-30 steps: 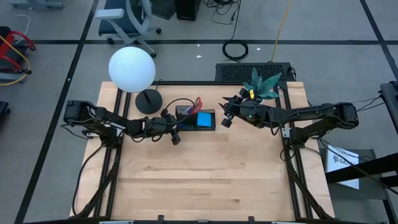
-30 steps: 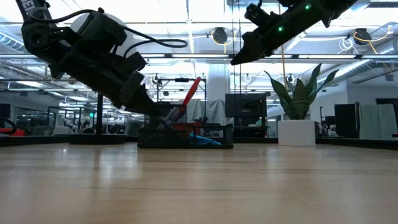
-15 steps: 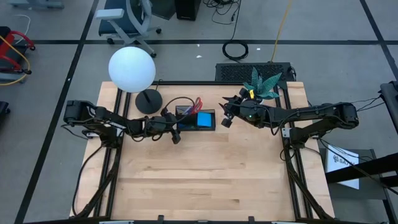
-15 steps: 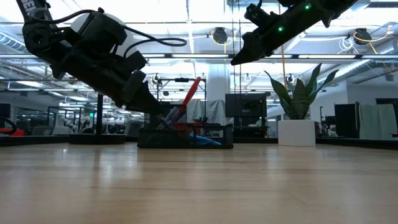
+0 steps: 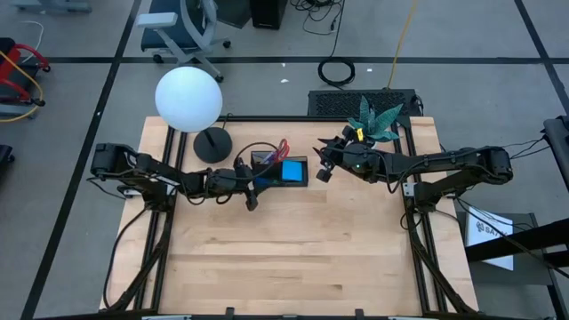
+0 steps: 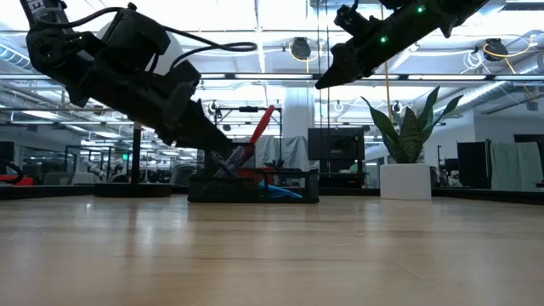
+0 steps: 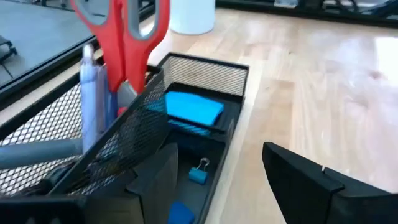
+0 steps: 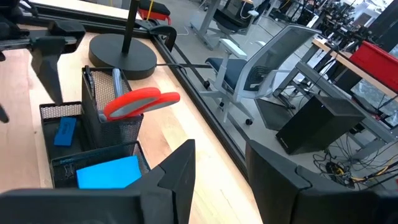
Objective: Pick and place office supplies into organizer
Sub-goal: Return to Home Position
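Note:
The black mesh organizer [image 5: 267, 180] stands at the table's far middle. Red-handled scissors [image 7: 127, 37] stand upright in its taller section beside a greyish pen [image 7: 87, 93]. A bright blue note pad [image 7: 194, 107] lies in the lower section, with a small blue clip [image 7: 198, 174] and a blue eraser [image 7: 181, 211] nearer. My left gripper [image 7: 217, 149] hovers open at the organizer's left near corner, nothing between its fingers. My right gripper [image 8: 221, 146] hangs open above the organizer's right end [image 5: 322, 169], holding nothing.
A lamp with a white globe [image 5: 188, 100] and a round black base [image 5: 212, 145] stands left of the organizer. A potted plant [image 5: 373, 120] sits at the far right. Bare wood [image 5: 293, 258] stretches toward the near edge.
My left gripper has opened beside the organizer and has risen slightly, its wrist tipping up a little. The supplies in the organizer have stayed put.

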You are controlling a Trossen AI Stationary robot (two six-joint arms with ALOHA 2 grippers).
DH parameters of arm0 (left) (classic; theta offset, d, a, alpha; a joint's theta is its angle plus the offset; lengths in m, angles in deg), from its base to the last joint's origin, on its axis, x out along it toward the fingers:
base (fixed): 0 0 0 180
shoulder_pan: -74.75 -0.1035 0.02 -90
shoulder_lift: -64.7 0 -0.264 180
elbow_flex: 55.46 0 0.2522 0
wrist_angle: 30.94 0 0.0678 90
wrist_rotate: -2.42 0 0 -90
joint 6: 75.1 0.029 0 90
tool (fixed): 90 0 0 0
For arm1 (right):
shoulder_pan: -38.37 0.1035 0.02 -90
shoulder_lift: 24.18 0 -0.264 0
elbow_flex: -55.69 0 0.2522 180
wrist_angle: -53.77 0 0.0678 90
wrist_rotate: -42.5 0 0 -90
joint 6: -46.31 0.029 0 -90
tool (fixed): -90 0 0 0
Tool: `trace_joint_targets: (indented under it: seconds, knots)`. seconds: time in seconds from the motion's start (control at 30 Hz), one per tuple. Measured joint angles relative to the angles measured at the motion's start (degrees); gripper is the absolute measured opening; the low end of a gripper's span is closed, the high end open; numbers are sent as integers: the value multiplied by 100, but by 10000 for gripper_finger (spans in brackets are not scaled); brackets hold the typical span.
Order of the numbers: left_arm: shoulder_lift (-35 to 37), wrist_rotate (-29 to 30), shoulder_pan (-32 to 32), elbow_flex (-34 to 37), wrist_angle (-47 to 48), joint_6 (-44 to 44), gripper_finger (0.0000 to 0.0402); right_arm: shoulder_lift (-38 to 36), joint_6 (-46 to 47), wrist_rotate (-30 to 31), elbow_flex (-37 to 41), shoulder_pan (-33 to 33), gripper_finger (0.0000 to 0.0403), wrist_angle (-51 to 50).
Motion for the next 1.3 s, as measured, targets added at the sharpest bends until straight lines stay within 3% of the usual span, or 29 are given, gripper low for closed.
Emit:
trace_joint_targets:
  seconds: [0.13,0.23,0.3,0.4,0.47,0.7,0.8,1.13,1.3]
  knots:
    - [0,-5,116,0,-194,-40,244,0,85,-4,0,2,132,32]
    - [51,-16,182,1,-302,-41,244,-2,782,-64,0,46,132,133]
    - [191,-173,203,2,-328,-29,244,-2,822,-645,0,48,132,239]
    - [463,-665,203,2,-238,198,244,-2,699,-2163,0,68,132,322]
    - [644,-872,223,2,-227,336,244,21,763,-2563,36,141,132,543]
    - [1216,-877,419,2,-117,522,244,158,732,-2211,339,579,132,1643]
    - [1374,-862,531,2,26,573,244,162,728,-1912,339,693,132,1698]
    - [1891,-771,1051,2,141,715,244,-24,688,-1939,339,840,132,1775]
    - [1905,-268,1378,2,123,713,244,-39,660,-1941,337,857,132,1798]
